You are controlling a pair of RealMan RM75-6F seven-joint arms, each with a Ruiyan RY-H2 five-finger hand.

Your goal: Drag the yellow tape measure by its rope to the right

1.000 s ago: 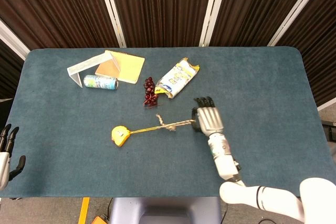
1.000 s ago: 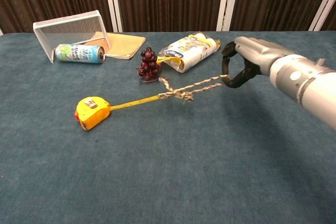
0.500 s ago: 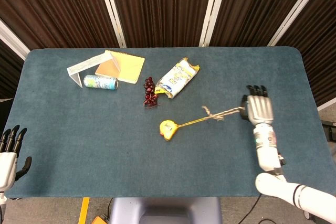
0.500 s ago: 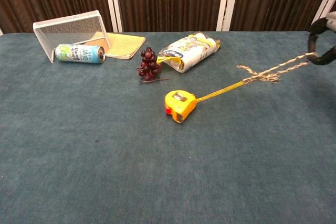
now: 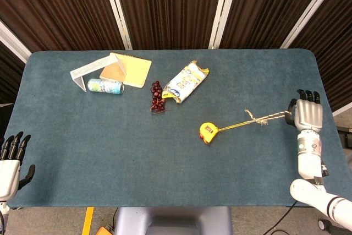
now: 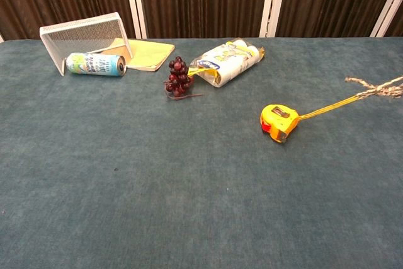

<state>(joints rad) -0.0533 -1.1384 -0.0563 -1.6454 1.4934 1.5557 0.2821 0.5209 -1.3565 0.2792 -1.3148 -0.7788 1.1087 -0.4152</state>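
Note:
The yellow tape measure [image 5: 208,132] [image 6: 278,121] lies on the blue table, right of centre. Its yellow tape and knotted rope [image 5: 263,119] [image 6: 376,89] stretch taut to the right. My right hand [image 5: 307,115] grips the rope's far end near the table's right edge; the chest view cuts this hand off. My left hand [image 5: 10,160] hangs off the table's front left corner with its fingers spread and nothing in it.
Dark grapes [image 5: 157,97] and a snack bag [image 5: 186,81] lie behind the tape measure. At the back left are a white wire rack [image 5: 88,71], a drink can [image 5: 105,86] and a yellow notepad [image 5: 127,69]. The table's right edge [image 5: 325,103] is beside my right hand.
My right hand has moved steadily right with the rope, dragging the tape measure from left of centre to right of centre. The left hand has barely shifted.

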